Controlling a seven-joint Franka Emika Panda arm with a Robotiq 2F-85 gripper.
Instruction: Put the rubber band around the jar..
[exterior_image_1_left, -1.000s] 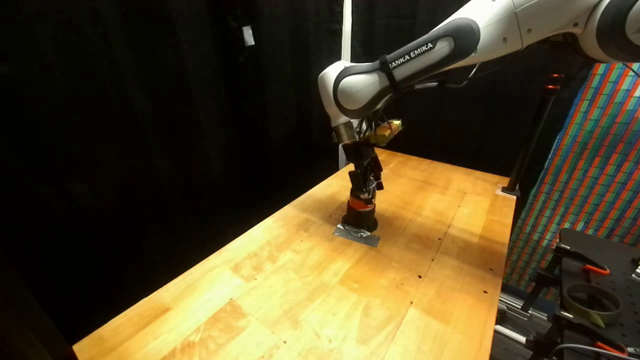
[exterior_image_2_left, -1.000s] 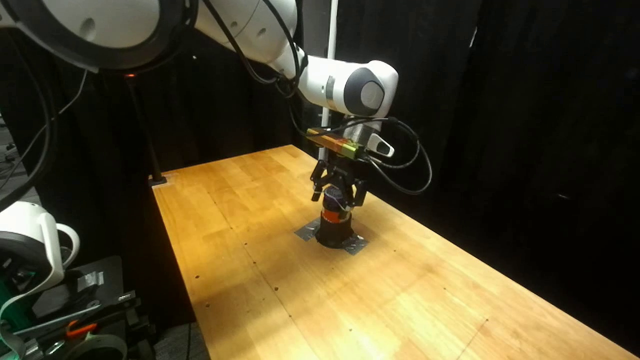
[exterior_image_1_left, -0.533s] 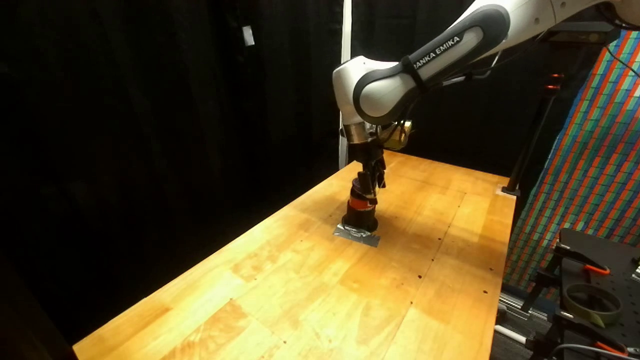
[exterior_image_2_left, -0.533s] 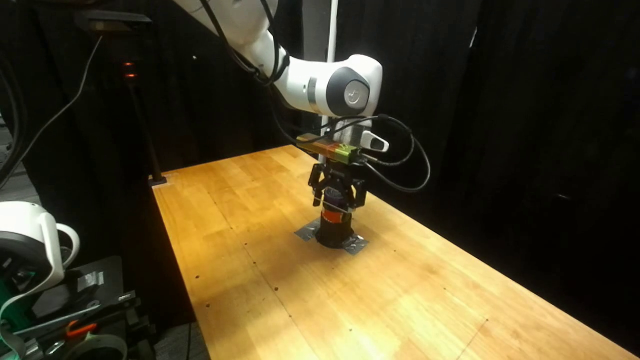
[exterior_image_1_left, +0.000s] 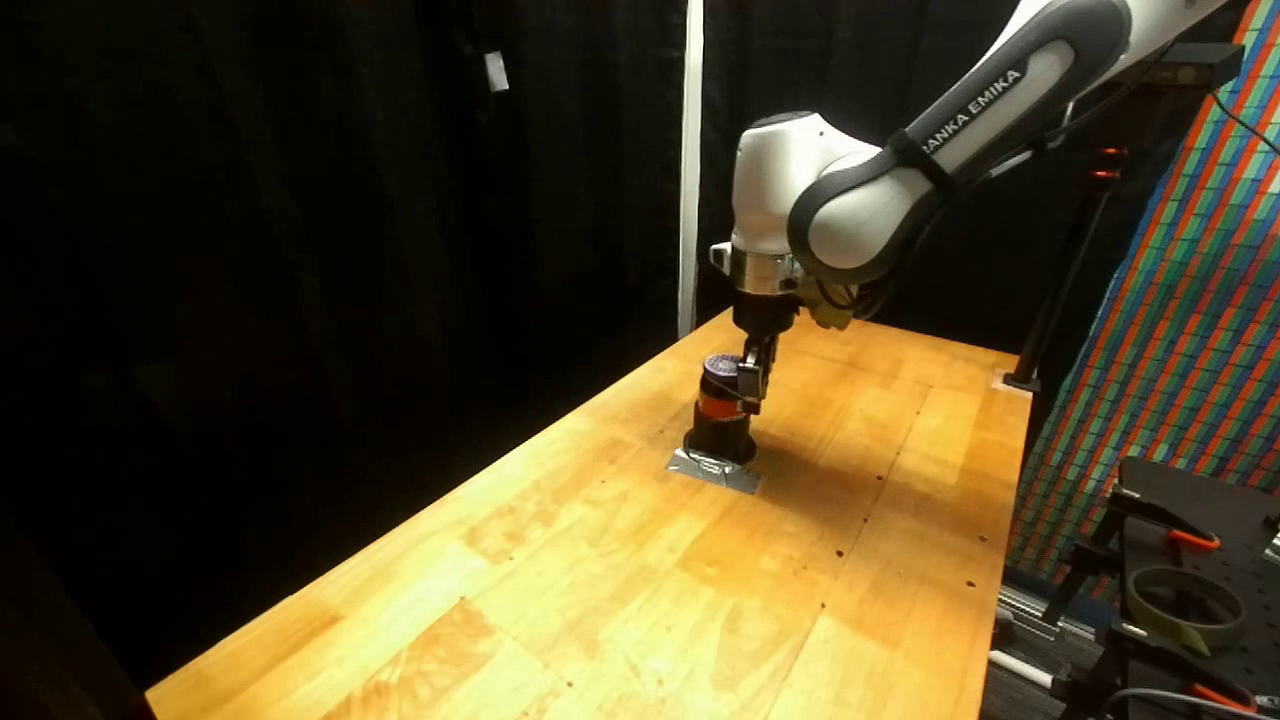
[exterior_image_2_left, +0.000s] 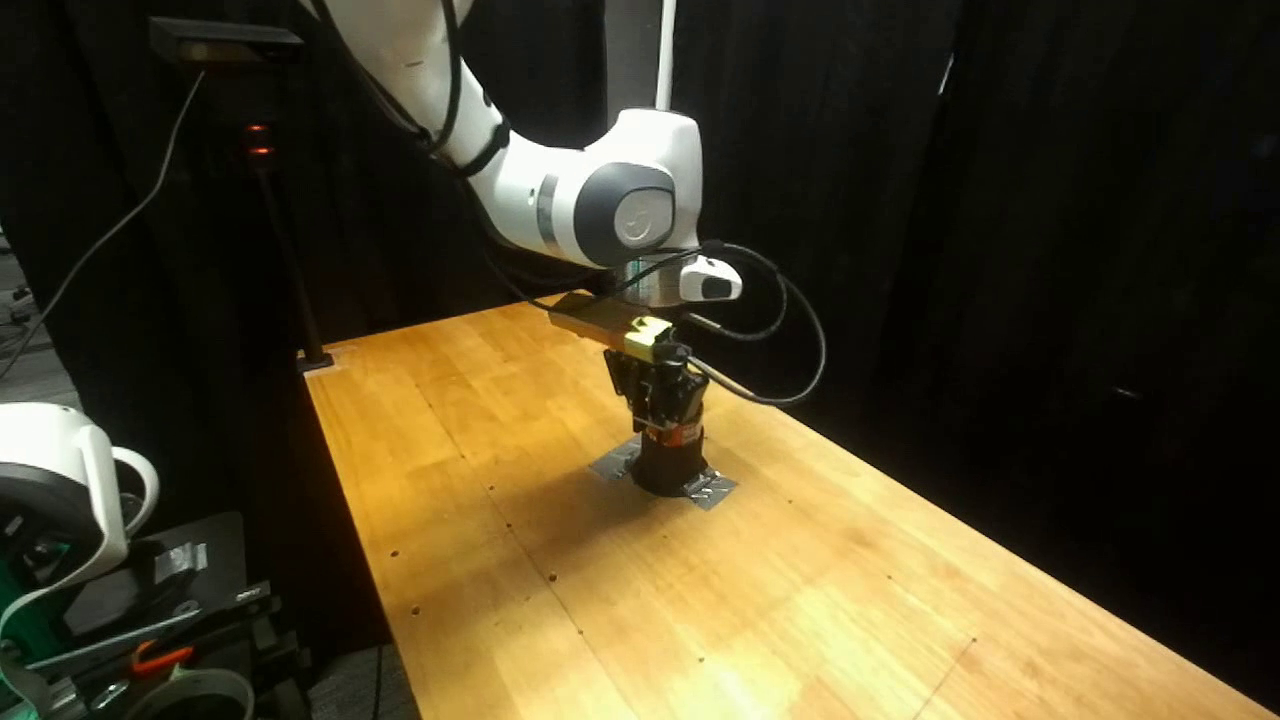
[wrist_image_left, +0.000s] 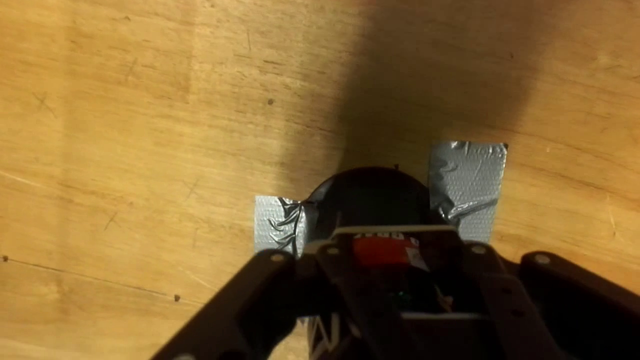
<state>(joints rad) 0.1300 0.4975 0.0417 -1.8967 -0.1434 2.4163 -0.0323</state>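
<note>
Rubber band (wrist_image_left: 395, 229): stretched across gripper (wrist_image_left: 401, 249), jaws parted, beside jar (exterior_image_1_left: 717, 402); encirclement cannot be confirmed; release judged outstanding.

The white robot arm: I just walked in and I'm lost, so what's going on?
The white robot arm is meant to put a thin, pale rubber band around the cylindrical jar with a dark top and orange-red label, which stands on or in a round black base taped to the wooden table. Its black gripper is at the jar, fingers apart, the band seemingly stretched between them across the labelled side. Whether it loops the jar, I can't tell.
</note>
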